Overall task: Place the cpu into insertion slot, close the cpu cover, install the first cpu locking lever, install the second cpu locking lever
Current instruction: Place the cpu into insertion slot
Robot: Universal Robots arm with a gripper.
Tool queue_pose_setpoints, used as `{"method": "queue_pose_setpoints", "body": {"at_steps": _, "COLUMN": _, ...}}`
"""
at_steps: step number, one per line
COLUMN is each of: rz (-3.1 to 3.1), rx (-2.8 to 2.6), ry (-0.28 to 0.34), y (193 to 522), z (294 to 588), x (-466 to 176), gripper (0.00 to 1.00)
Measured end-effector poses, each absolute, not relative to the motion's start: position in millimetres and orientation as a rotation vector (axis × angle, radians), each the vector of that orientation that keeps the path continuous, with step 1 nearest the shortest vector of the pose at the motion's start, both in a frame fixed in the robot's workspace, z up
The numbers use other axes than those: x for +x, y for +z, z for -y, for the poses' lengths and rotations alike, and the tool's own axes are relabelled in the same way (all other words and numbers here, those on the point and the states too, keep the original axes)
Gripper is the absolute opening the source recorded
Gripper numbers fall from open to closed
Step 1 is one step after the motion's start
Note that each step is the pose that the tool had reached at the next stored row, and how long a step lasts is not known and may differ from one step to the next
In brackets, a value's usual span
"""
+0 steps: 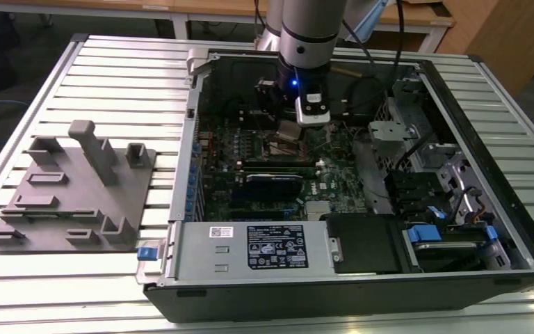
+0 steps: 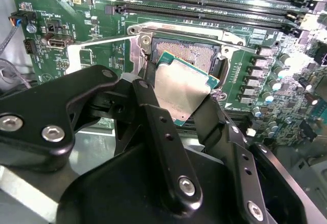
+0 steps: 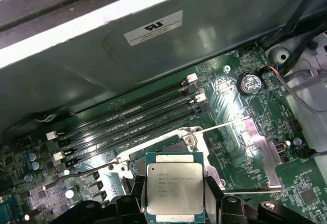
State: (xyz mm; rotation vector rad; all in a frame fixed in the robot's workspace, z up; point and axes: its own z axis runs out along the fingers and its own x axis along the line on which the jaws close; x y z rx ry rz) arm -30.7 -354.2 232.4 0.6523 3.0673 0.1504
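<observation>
You find the room straight above the square dark-framed socket with the gold-brown contact field [image 2: 191, 55] uncovered, since the thin silvery metal cover frame [image 3: 253, 132] lies folded open beside it, off the opening. That space is occupied by the black-fingered gripper [image 2: 181, 93] clamped on the flat square silver-topped chip [image 3: 174, 191], which hangs tilted just above the contacts. Long narrow black memory slots [image 3: 127, 119] run close along one side of the socket, and small silver capacitors [image 2: 274, 85] crowd another. In the exterior view the black-rimmed case walls [image 1: 475, 129] box you in, so your way in is from above.
</observation>
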Motion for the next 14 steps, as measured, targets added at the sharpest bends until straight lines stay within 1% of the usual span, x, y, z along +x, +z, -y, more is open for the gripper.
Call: {"method": "queue_pose_setpoints", "body": {"at_steps": 14, "rz": -3.051, "rx": 0.714, "ry": 0.150, "y": 232.4, "z": 354.2, "x": -30.7, "gripper": 0.54}}
